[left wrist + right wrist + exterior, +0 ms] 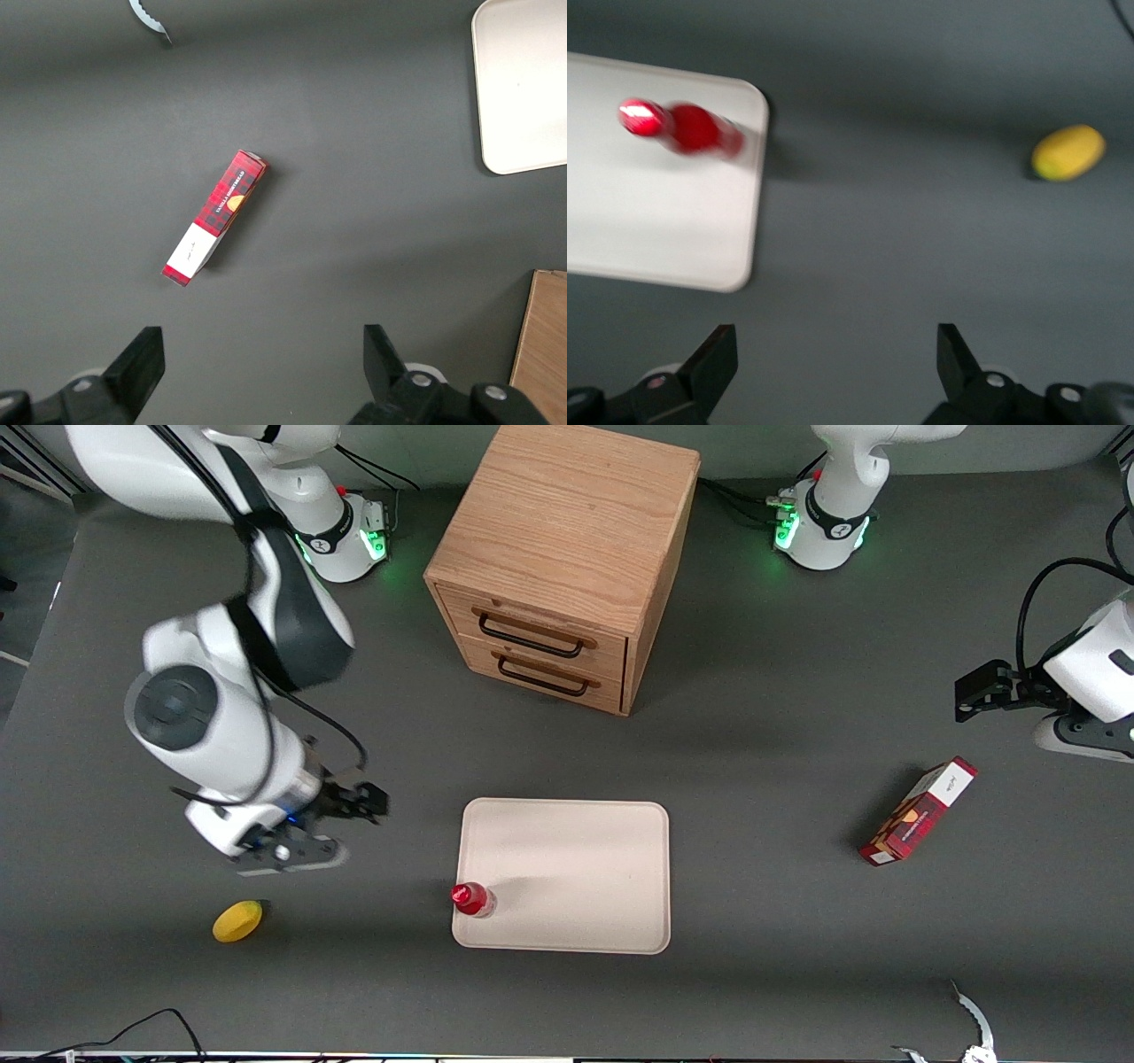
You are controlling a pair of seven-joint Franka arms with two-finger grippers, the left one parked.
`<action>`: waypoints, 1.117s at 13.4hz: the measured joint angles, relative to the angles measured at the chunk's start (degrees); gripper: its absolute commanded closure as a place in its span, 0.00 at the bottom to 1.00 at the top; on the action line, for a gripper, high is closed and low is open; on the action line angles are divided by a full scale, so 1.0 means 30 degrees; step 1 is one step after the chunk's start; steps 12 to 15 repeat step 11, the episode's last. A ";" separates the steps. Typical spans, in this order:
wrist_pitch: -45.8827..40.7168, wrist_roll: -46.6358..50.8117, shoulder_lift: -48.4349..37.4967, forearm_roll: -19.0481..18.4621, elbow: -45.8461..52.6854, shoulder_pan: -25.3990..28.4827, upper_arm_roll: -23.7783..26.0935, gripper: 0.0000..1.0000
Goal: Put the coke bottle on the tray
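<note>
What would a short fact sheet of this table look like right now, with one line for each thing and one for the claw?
coke bottle: upright on the tray, at its edge toward the working arm's end
tray: flat on the table, in front of the drawer cabinet
claw: open, holding nothing, above bare table, apart from the bottle
lemon: on the table, nearer the front camera than the claw
red-and-white box: lying toward the parked arm's end
drawer cabinet: both drawers shut
</note>
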 measured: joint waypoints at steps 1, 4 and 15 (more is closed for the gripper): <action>-0.0745 -0.0737 -0.1182 0.0146 -0.0935 -0.0677 0.0011 0.00; -0.2601 -0.2931 -0.3627 0.1026 -0.2015 -0.2709 0.0015 0.00; -0.4212 -0.3230 -0.6136 0.1144 -0.2162 -0.3176 0.0274 0.00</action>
